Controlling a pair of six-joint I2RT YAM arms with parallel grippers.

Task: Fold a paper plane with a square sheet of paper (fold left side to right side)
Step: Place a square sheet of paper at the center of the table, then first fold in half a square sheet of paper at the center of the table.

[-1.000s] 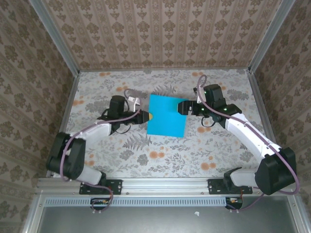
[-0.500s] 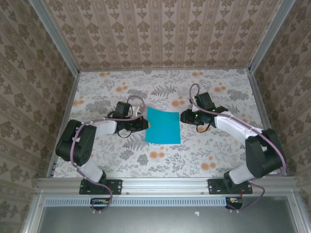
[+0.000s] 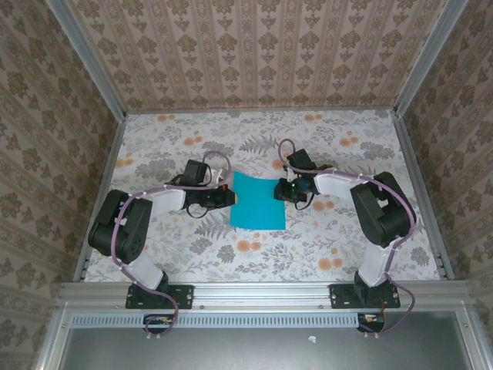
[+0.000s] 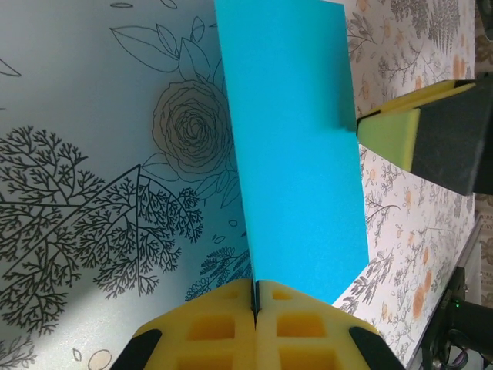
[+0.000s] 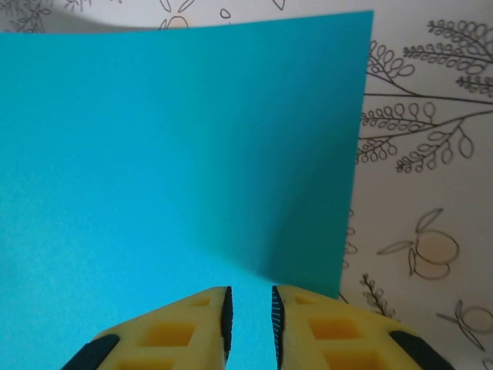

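Note:
The square sheet of paper (image 3: 258, 200) is bright cyan-blue and is at the middle of the floral table, its left edge lifted. My left gripper (image 3: 230, 196) is shut on the sheet's left edge; in the left wrist view the yellow pads (image 4: 254, 297) pinch the sheet (image 4: 300, 154) with no gap. My right gripper (image 3: 285, 190) is at the sheet's right edge. In the right wrist view its jaws (image 5: 250, 312) stand a narrow gap apart, with the sheet (image 5: 177, 139) showing between them. The right gripper's fingers (image 4: 393, 131) straddle the sheet's far edge in the left wrist view.
A floral tablecloth (image 3: 254, 247) covers the table. Patterned walls with metal rails (image 3: 115, 116) close it in at the left, back and right. Both arm bases sit on the near rail (image 3: 262, 297).
The sheet and both grippers have come nearer to the bases. The right gripper slid left onto the sheet's right edge and its jaws narrowed from wide open.

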